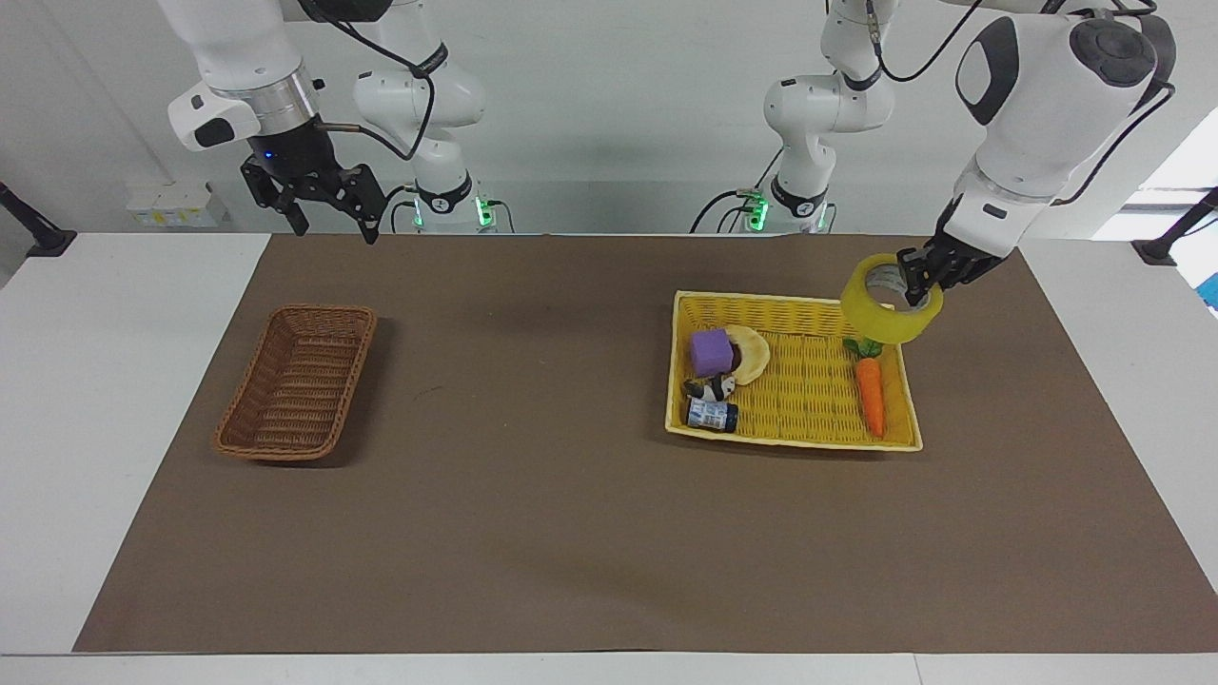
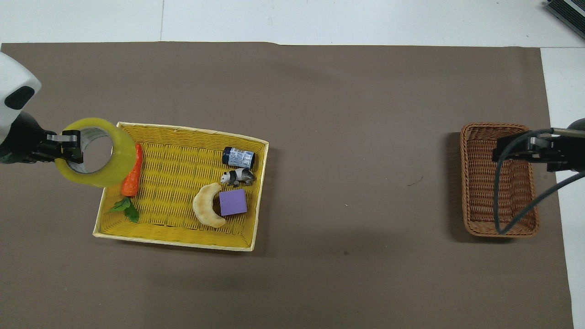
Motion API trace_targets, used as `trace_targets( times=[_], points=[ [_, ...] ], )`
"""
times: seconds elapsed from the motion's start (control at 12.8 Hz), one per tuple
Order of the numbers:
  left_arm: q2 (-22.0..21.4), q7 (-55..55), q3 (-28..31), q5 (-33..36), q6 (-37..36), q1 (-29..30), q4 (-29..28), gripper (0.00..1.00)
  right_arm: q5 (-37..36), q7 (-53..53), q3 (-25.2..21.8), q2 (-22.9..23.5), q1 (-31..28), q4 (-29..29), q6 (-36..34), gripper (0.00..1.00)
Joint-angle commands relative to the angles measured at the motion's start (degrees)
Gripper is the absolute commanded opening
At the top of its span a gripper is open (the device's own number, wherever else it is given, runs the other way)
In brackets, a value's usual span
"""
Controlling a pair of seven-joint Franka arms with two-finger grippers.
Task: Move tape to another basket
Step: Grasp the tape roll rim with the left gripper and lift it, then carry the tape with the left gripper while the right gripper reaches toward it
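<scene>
L gripper [image 1: 915,279] jaws clamp tape [image 1: 889,314] rim, up over yellow tray [image 1: 790,433] corner; R gripper [image 1: 326,221] waits w/ jaws open, above desk near basket [image 1: 297,382].

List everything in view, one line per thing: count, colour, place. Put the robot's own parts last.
tape: one, translucent yellow, in the air over the yellow basket's corner
wicker basket: one, dark brown, toward the right arm's end
yellow basket: one, yellow, toward the left arm's end
toy carrot: one, orange with green leaves, in the yellow basket
purple block: one, in the yellow basket
croissant: one, pale tan, beside the purple block
toy panda: one, black and white, in the yellow basket
small jar: one, dark with a label, lying beside the toy panda
table mat: one, brown
left gripper: shut on the tape's wall
right gripper: open, waits raised near the wicker basket
</scene>
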Motion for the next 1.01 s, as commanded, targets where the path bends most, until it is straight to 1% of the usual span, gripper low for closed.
trace_targets(
  times=[0.0,0.16,0.31,0.39,0.55,0.7,0.78,0.94],
  points=[
    [-2.8,0.1,0.1,-0.3,2.0,0.0,-4.3,0.0,0.5,-4.9,-0.2,-0.3,-0.7,-1.1,1.9,1.0],
    [-2.5,-0.2,-0.1,-2.0,4.8,-0.9,-5.6,0.0,2.2,-10.0,-0.1,0.5,-2.1,-1.9,4.6,1.0],
    [-2.2,-0.3,-0.1,-6.2,8.4,-2.3,-7.2,0.0,6.9,-11.5,0.2,2.2,-1.2,-2.4,8.4,1.0],
    [-2.2,-0.4,-0.1,-7.9,10.5,-3.7,-7.9,0.0,9.9,-11.8,0.4,3.9,-0.2,-2.4,10.9,1.0],
    [-2.0,-3.2,-0.1,-10.6,13.6,-7.4,-8.2,0.0,14.0,-10.9,0.7,6.8,4.2,-2.0,15.5,1.0],
    [-1.6,-6.2,-0.2,-12.2,16.6,-12.1,-8.5,0.0,17.3,-8.5,0.7,8.3,6.7,-2.0,17.1,1.0],
    [-1.4,-6.3,-0.2,-13.8,18.9,-14.2,-9.4,0.0,19.7,-7.6,0.7,8.8,7.4,-2.1,17.9,1.0],
    [0.5,-6.4,-0.2,-16.8,26.3,-18.1,-11.5,0.0,24.2,-4.8,0.7,10.1,9.6,-2.2,20.8,1.0]
  ],
)
